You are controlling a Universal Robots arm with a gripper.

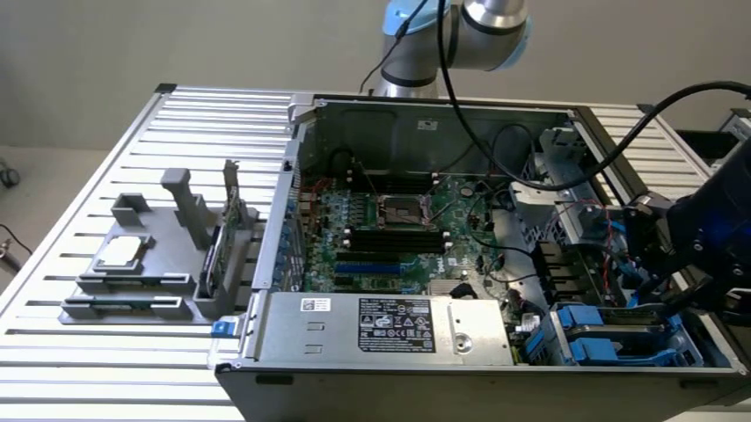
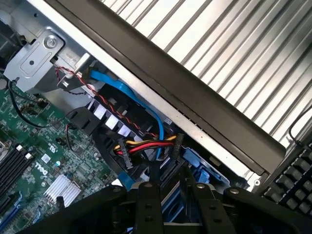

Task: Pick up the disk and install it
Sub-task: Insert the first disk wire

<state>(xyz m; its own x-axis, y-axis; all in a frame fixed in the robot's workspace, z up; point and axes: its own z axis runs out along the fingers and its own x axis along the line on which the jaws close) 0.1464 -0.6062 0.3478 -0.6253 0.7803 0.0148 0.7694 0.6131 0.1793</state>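
The disk (image 1: pixel 608 336) lies in the drive bay at the open computer case's near corner, on the exterior view's right. Its blue carrier rails show and its metal body is mostly hidden. My gripper (image 1: pixel 663 294) hangs just above that bay. In the wrist view the gripper (image 2: pixel 170 189) stands open, its two dark fingers (image 2: pixel 147 202) apart on either side of the blue carrier (image 2: pixel 194 160), gripping nothing.
The case (image 1: pixel 270 229) stands on a slatted metal table (image 1: pixel 105 176). It holds a motherboard (image 1: pixel 388 229), a labelled power supply (image 1: pixel 388 325) and loose cables (image 2: pixel 141 145). A grey fixture (image 1: pixel 129 281) on the exterior view's left carries a small chip and a green card. A keyboard (image 2: pixel 292 180) lies past the case wall.
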